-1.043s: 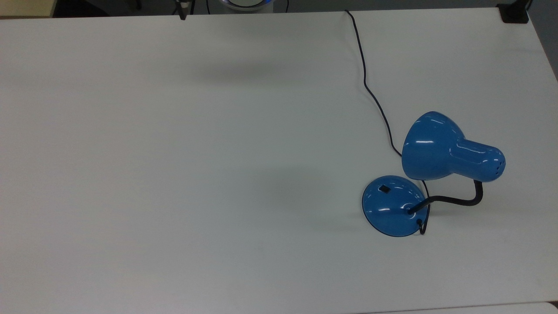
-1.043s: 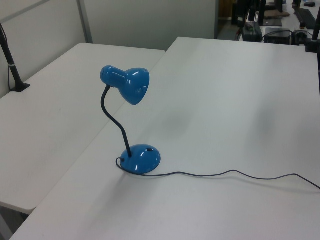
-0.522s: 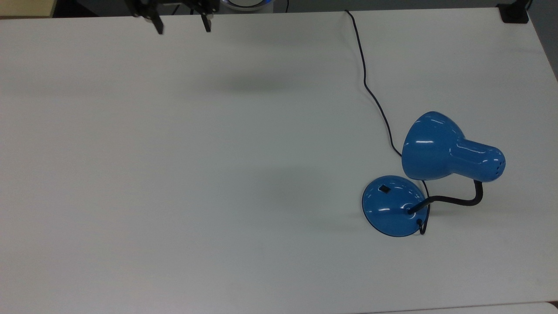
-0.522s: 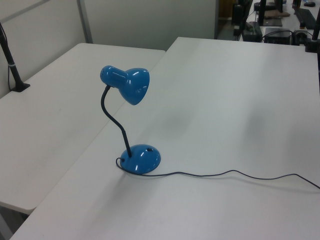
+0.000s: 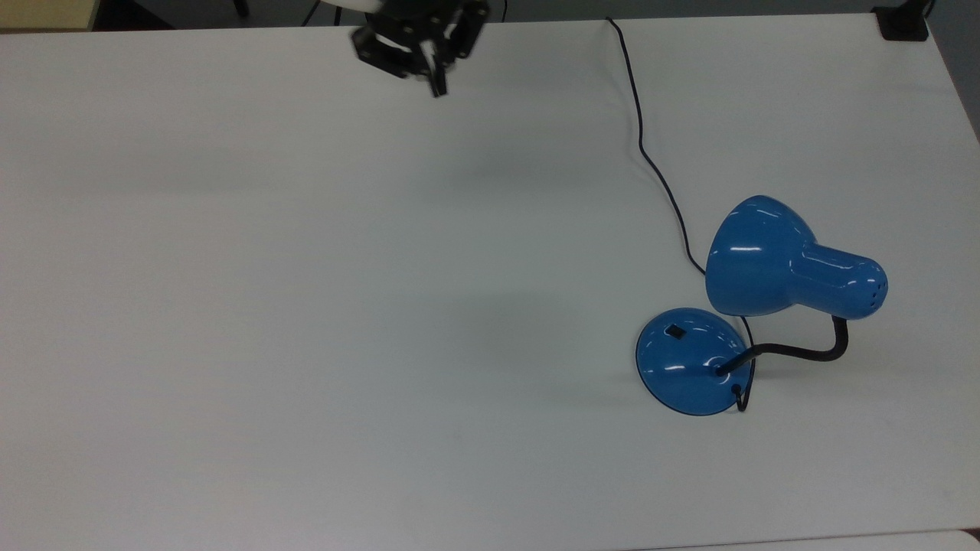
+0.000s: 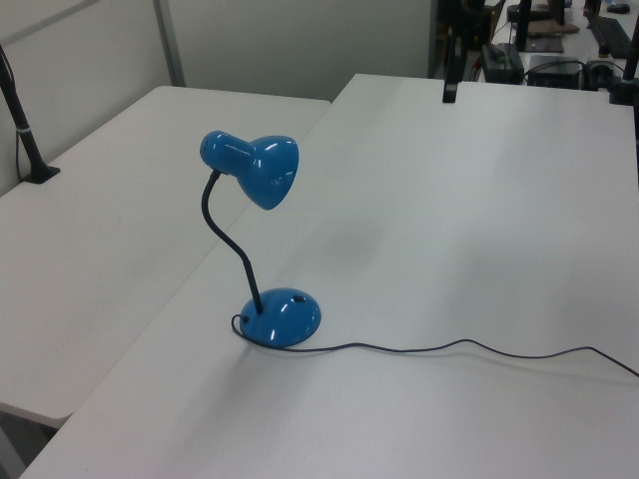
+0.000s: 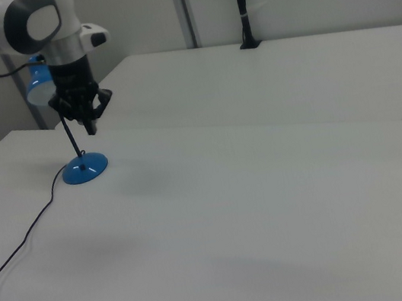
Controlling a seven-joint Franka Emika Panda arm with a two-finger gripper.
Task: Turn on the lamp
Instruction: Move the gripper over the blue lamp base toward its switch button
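Observation:
The lamp's glossy blue shade (image 5: 766, 256) hangs over the top view's right side of the table. A black gooseneck (image 5: 804, 352) bends down to its round blue base (image 5: 685, 367), which carries a small black switch (image 5: 675, 330). The lamp also stands in the left view, with its shade (image 6: 265, 172) above its base (image 6: 283, 317). In the right view its base (image 7: 85, 170) sits just below my arm. My gripper (image 5: 438, 88) hovers near the table's far edge, well away from the lamp, fingers together and holding nothing. It is also seen from the left (image 6: 450, 95) and from the right (image 7: 92, 128).
A thin black cord (image 5: 641, 145) runs from the table's far edge to the lamp base. A black clamp (image 5: 903, 27) sits at the top view's upper right corner. A second white table (image 6: 110, 239) adjoins at the left view's left.
My gripper has moved to the top view's right and further over the table, turned, and its fingers have gone from spread apart to together. The lamp has not moved.

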